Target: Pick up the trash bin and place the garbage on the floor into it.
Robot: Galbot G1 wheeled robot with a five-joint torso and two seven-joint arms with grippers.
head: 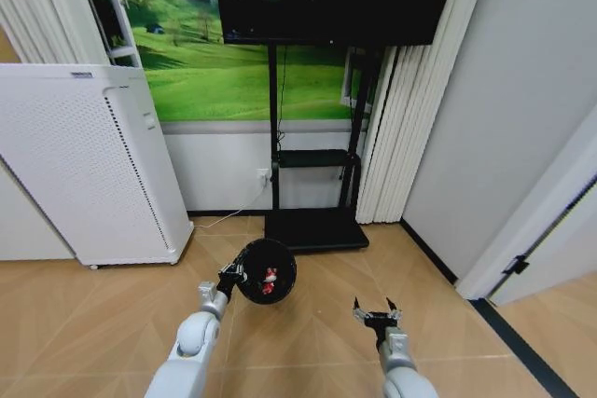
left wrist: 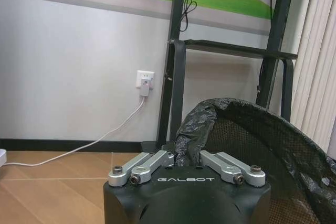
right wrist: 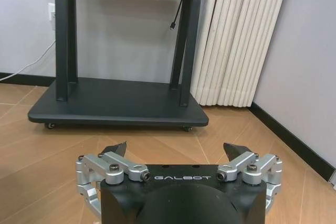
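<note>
Left gripper (head: 232, 276) clenched on rim of round black mesh trash bin (head: 268, 270) with crinkled plastic liner, held above wood floor (head: 93, 323); red-white litter (head: 269, 279) inside. Right gripper (head: 376, 308) spread wide, holding nothing.

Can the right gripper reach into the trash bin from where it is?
Probably yes: the right gripper, jaws open, has bare floor between it and the trash bin, held at its rim by the left gripper.

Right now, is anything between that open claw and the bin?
Nothing visible. The right gripper hangs open over bare wood floor, and the bin is off to its left, held at the rim by the left gripper. Only floor lies between them. Red bits already show inside the bin.
</note>
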